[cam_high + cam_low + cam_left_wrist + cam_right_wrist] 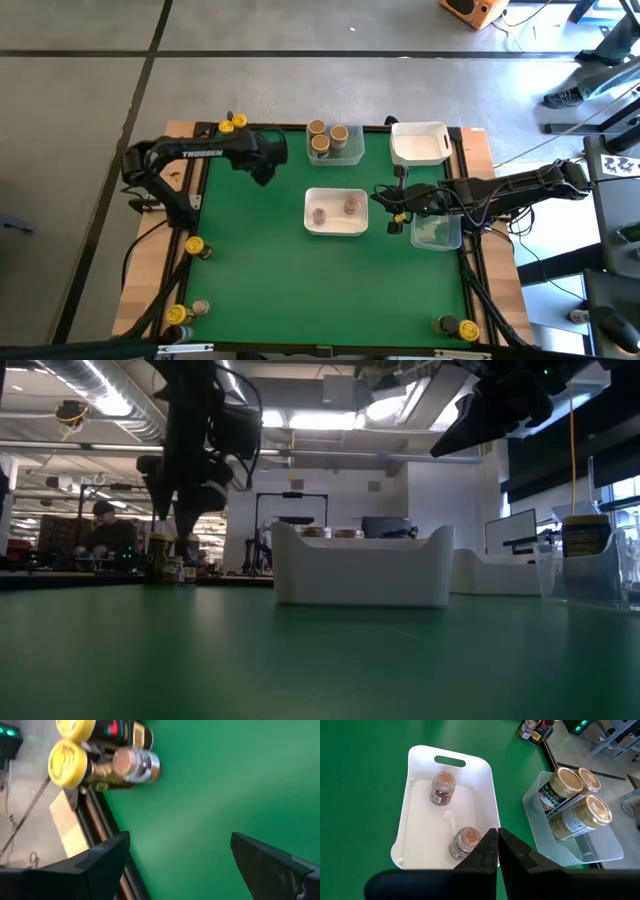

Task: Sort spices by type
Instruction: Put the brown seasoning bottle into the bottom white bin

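Two spice jars stand upright in the white tray; right gripper pressed together, left gripper spread.

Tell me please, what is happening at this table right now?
A two-armed robot is sorting spice jars into trays. The right gripper, shut and empty, hangs beside the middle white tray, which holds two small jars. The left gripper is open over the green mat near the far left corner. A clear tray at the far edge holds three tan-lidded jars. Other jars stand at the table's corners.
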